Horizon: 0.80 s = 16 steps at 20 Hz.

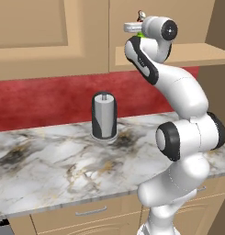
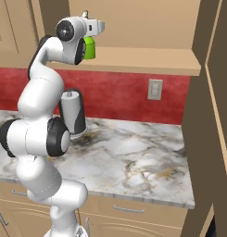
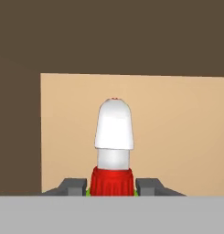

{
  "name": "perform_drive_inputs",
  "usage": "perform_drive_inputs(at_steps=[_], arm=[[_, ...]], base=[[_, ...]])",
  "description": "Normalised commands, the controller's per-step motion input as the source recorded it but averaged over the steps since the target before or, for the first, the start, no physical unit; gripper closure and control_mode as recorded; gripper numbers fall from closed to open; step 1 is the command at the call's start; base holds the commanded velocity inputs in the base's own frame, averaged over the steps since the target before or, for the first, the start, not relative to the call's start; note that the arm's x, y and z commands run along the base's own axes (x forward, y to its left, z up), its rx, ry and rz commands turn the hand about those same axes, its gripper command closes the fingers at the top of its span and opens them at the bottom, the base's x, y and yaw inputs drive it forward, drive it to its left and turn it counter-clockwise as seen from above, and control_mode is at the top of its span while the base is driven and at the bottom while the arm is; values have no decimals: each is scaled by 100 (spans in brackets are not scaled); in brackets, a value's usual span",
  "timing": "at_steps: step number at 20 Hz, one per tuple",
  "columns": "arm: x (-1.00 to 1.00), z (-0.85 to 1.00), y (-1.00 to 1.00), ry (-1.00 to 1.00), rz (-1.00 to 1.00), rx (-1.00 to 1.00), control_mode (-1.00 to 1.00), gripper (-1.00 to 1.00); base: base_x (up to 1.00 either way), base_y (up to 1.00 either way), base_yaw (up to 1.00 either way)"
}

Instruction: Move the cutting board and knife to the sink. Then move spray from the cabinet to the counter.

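The gripper (image 3: 112,187) is pinching the spray (image 3: 113,137) at centre bottom of the hand view, at the cabinet shelf (image 2: 147,60) in the upper part of the right base view. Lifting it down to the counter (image 1: 49,165) is seemingly what remains.

The spray's (image 2: 89,48) body was mostly hidden behind the arm's wrist; in the hand view its lower part was cut off at six o'clock.

Both base cams sit behind arm, left & right, sharing surface (image 1: 49,156); hand cam close on spray (image 3: 114,137).
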Motion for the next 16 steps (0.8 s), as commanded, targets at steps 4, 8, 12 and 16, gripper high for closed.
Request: perform_drive_inputs(at_steps=[4,8,12,16], arm=[[-34,0,-28,0,0,0,-100,100],[-55,0,-53,-6,3,1,-100,100],[-92,0,-32,-7,2,0,-100,100],[-100,0,-3,0,4,0,-100,100]], base=[[0,0,0],[0,0,0],[0,0,0],[0,0,0]])
